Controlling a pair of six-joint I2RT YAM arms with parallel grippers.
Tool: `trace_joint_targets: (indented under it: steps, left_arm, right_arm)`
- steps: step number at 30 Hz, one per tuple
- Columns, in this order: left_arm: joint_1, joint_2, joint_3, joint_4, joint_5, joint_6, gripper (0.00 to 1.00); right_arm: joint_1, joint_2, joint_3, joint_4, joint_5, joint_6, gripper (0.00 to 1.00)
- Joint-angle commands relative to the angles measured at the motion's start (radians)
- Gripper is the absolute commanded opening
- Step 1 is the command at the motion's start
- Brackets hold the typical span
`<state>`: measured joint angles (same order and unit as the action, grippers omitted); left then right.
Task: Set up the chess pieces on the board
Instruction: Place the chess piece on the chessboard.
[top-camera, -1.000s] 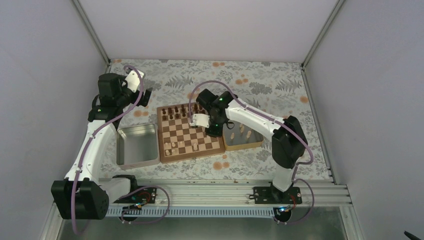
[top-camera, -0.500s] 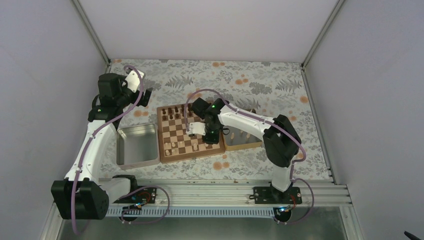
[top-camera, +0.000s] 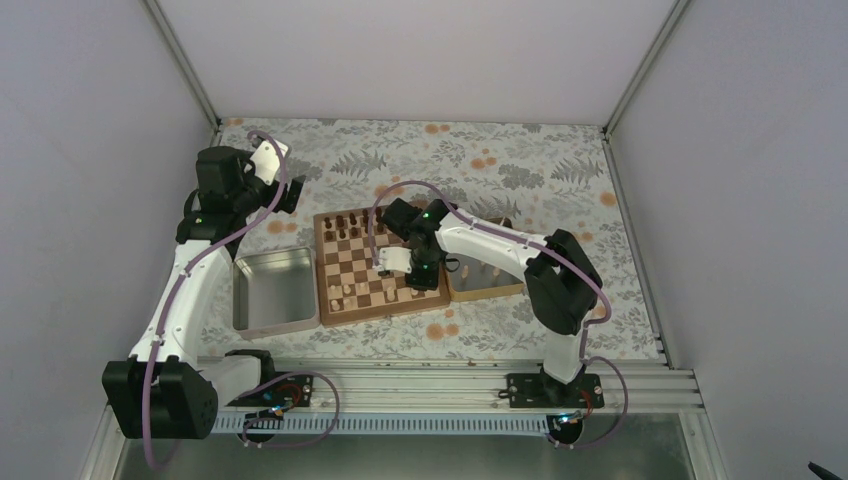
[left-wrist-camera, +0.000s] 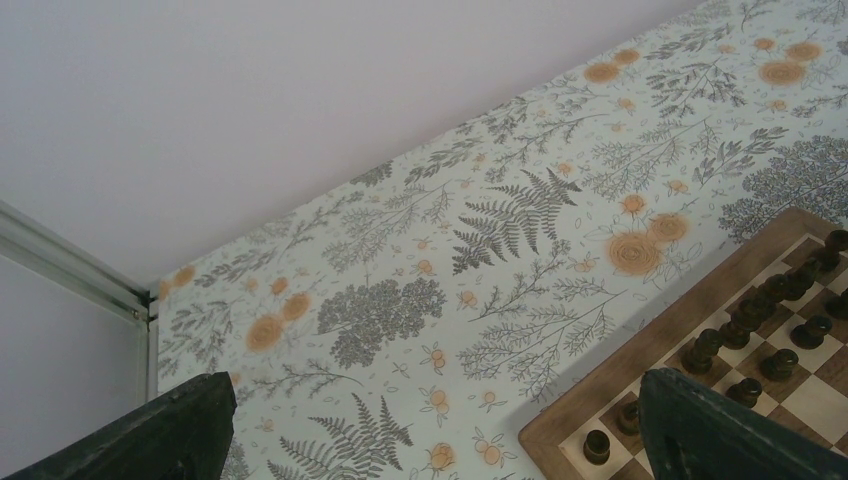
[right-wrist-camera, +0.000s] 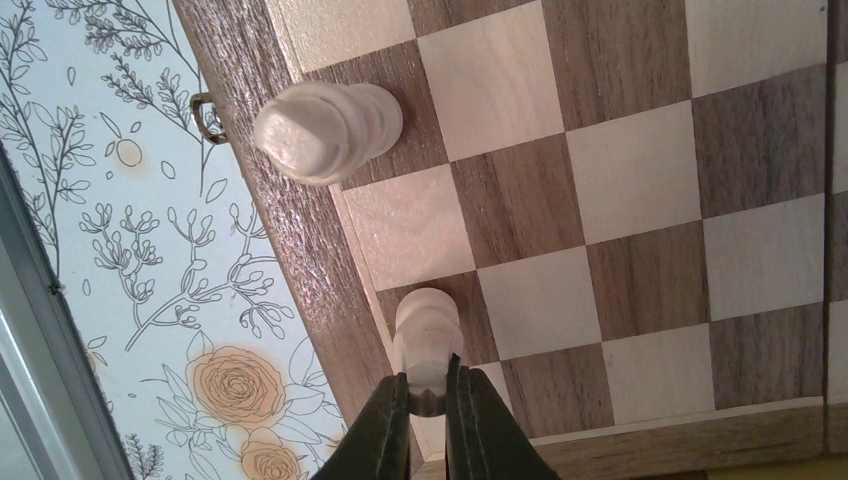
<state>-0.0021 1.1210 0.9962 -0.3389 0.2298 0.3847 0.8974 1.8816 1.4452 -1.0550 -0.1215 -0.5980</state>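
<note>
On the flowered table (top-camera: 540, 170) the board (top-camera: 352, 262) lies between the arms. The left gripper (left-wrist-camera: 430, 405) hangs past its far left corner, jaws wide apart and empty. The right gripper (right-wrist-camera: 428, 392) has its jaws pinched on a pale chess piece (right-wrist-camera: 428, 322), upright at a dark square by the board's near edge.

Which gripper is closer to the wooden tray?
Right. The right gripper sits over the board just left of the wooden tray; the left gripper hovers beyond the board's far left corner.

Bright, even light — soft shadows, wrist pics sharp.
</note>
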Motion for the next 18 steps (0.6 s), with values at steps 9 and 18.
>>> trace_joint_targets:
  steps: [9, 18]
  left_arm:
    - [0.004, -0.004, -0.001, -0.004, 0.021, 0.010, 1.00]
    - [0.005, -0.005, -0.001, -0.006, 0.021, 0.010, 1.00]
  right_arm:
    - [0.012, 0.012, -0.014, 0.007, 0.016, 0.014, 0.06]
    - [0.010, 0.015, -0.021, 0.007, 0.026, 0.013, 0.08]
